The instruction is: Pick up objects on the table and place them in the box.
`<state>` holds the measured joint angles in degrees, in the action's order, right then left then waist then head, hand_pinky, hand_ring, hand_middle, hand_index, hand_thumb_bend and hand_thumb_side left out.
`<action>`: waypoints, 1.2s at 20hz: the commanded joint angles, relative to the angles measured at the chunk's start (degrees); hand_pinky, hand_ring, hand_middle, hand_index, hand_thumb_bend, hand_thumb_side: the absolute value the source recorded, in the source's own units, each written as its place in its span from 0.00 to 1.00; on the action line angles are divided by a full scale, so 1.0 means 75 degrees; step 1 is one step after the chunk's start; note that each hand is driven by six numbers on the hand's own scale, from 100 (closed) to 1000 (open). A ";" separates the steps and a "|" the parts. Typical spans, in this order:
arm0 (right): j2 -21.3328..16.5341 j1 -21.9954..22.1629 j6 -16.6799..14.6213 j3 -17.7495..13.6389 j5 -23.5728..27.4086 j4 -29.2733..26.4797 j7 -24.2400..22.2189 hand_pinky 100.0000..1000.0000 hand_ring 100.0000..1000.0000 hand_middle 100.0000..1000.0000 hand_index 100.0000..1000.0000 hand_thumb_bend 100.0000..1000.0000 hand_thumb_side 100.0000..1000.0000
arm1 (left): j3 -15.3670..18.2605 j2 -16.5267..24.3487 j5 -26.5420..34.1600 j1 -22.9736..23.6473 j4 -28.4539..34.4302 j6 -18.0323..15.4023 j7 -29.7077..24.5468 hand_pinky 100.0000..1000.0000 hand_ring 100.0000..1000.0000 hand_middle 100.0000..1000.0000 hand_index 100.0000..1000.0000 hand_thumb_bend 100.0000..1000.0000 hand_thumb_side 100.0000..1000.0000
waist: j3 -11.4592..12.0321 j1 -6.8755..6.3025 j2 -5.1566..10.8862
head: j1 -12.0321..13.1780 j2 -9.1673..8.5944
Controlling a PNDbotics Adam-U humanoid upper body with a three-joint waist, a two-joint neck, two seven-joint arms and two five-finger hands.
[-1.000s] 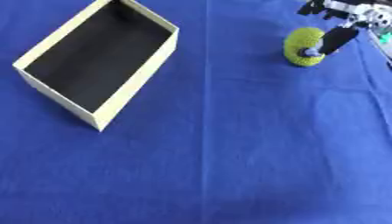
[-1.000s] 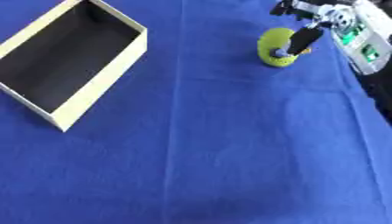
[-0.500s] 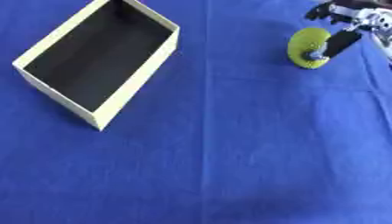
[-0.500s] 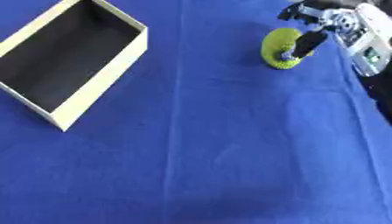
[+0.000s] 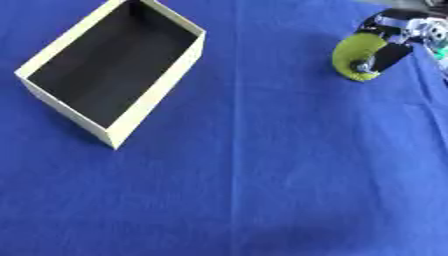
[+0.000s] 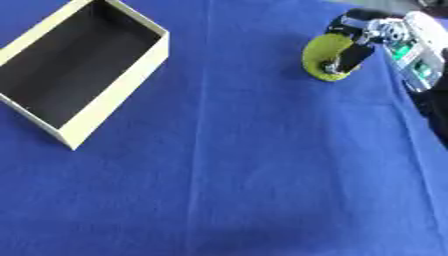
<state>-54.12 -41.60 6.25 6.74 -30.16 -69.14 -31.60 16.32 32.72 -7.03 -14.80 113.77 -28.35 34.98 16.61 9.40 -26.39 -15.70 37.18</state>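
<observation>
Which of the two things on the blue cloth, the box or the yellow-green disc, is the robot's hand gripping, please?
The yellow-green disc at the far right: the right hand pinches it, while the open box sits untouched at the left.

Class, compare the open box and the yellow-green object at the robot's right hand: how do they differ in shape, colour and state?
The box is rectangular, cream-walled and dark inside; the yellow-green object is round. The box is far larger. The box lies untouched at the left; the object is held by the right hand. Both are over the blue cloth.
</observation>
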 commanded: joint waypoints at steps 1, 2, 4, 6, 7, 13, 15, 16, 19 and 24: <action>-0.0263 0.0027 0.0056 -0.0034 0.0411 -0.0166 0.0010 0.66 0.64 0.47 0.63 0.08 0.16 | 0.0054 0.0228 -0.0021 -0.0046 0.0109 -0.0029 0.0011 0.72 0.46 0.55 0.52 0.16 0.18 | -0.0011 -0.0046 0.0213 | 0.0009 -0.0013; -0.0287 0.0072 0.0063 -0.0015 0.0524 -0.0252 0.0057 0.62 0.59 0.42 0.57 0.00 0.18 | 0.0057 0.0227 -0.0019 -0.0044 0.0109 -0.0027 0.0012 0.72 0.46 0.55 0.52 0.16 0.18 | -0.0019 -0.0049 0.0226 | 0.0017 -0.0004; -0.0395 0.0229 0.0054 0.0036 0.0785 -0.0544 0.0204 0.59 0.57 0.40 0.55 0.00 0.16 | 0.0063 0.0227 -0.0018 -0.0032 0.0109 -0.0025 0.0017 0.72 0.46 0.55 0.52 0.16 0.18 | -0.0033 -0.0051 0.0253 | 0.0030 0.0024; -0.0540 0.0414 0.0040 0.0080 0.0980 -0.0937 0.0397 0.56 0.54 0.37 0.53 0.00 0.09 | 0.0068 0.0227 -0.0016 -0.0021 0.0109 -0.0021 0.0023 0.72 0.46 0.55 0.52 0.16 0.18 | -0.0055 -0.0049 0.0282 | 0.0041 0.0057; -0.0617 0.0519 0.0022 0.0088 0.1089 -0.1181 0.0509 0.55 0.53 0.36 0.52 0.00 0.06 | 0.0069 0.0227 -0.0014 -0.0018 0.0109 -0.0017 0.0023 0.72 0.46 0.55 0.52 0.16 0.18 | -0.0069 -0.0047 0.0295 | 0.0048 0.0073; -0.1101 0.1163 0.0199 -0.0078 0.0925 -0.2994 0.1393 0.53 0.50 0.35 0.55 0.14 0.00 | 0.0078 0.0226 -0.0007 0.0001 0.0109 0.0003 0.0021 0.72 0.46 0.55 0.52 0.16 0.18 | -0.0131 -0.0033 0.0367 | 0.0092 0.0125; -0.1191 0.1279 0.0332 -0.0213 0.0692 -0.3570 0.1663 0.54 0.50 0.37 0.58 0.22 0.00 | 0.0081 0.0230 -0.0004 0.0010 0.0109 0.0008 0.0027 0.72 0.46 0.55 0.52 0.16 0.18 | -0.0155 -0.0032 0.0399 | 0.0101 0.0141; -0.1212 0.1316 0.0404 -0.0270 0.0600 -0.3825 0.1766 0.54 0.50 0.37 0.58 0.25 0.00 | 0.0082 0.0231 -0.0001 0.0015 0.0109 0.0010 0.0030 0.72 0.46 0.55 0.52 0.16 0.18 | -0.0168 -0.0031 0.0415 | 0.0106 0.0148; -0.1213 0.1328 0.0635 -0.0383 0.0515 -0.4419 0.1993 0.54 0.49 0.37 0.57 0.33 0.00 | 0.0080 0.0229 0.0012 0.0021 0.0109 0.0020 0.0031 0.72 0.46 0.55 0.52 0.17 0.18 | -0.0192 -0.0024 0.0463 | 0.0110 0.0158; -0.1157 0.1164 0.0944 -0.0328 0.0942 -0.5039 0.2050 0.53 0.48 0.37 0.58 0.33 0.00 | 0.0075 0.0234 0.0029 0.0022 0.0109 0.0025 0.0030 0.72 0.46 0.55 0.52 0.17 0.18 | -0.0170 -0.0010 0.0520 | 0.0096 0.0156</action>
<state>-60.49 -32.03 12.75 5.21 -23.98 -105.04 -16.46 16.34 32.72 -6.90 -14.56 113.77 -28.16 35.03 15.32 9.68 -24.00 -14.93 38.24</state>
